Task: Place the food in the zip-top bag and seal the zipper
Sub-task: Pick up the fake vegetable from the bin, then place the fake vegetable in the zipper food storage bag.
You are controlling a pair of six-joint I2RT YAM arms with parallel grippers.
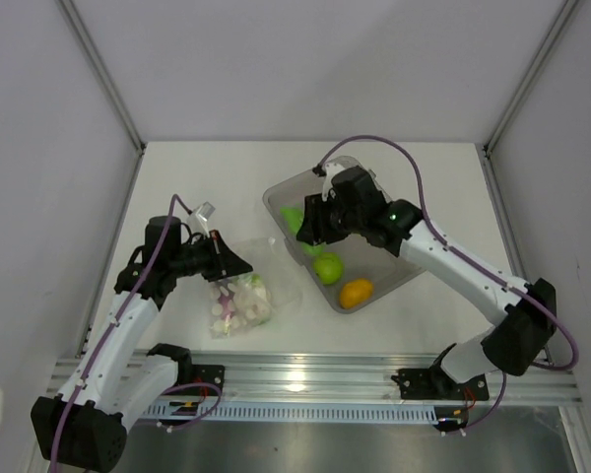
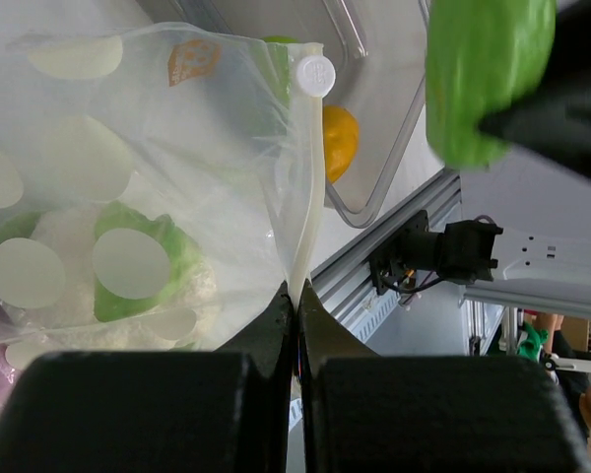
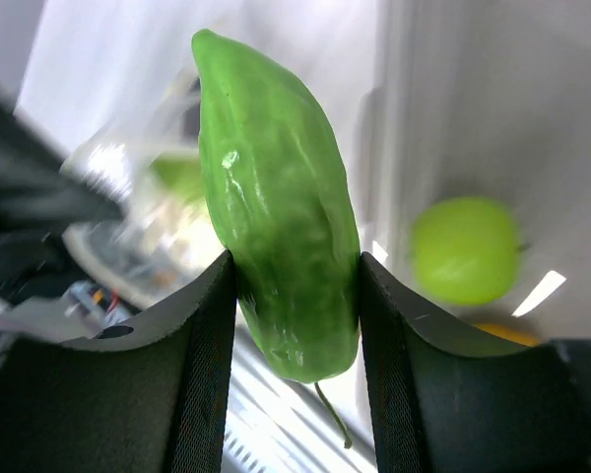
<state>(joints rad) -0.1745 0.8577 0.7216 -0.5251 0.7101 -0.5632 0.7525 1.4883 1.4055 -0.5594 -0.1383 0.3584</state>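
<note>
Green cucumber [image 3: 276,207], pinched between the right jaws, half hides the blurred zip-top bag [image 2: 177,128]; left jaws clamp its edge.

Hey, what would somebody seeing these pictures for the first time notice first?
The bright green cucumber gripped by the right hand, over the grey bin. Next, the left hand shut on the edge of the clear zip-top bag, left of the bin, with cauliflower already inside. A green apple and an orange citrus lie in the bin.
</note>
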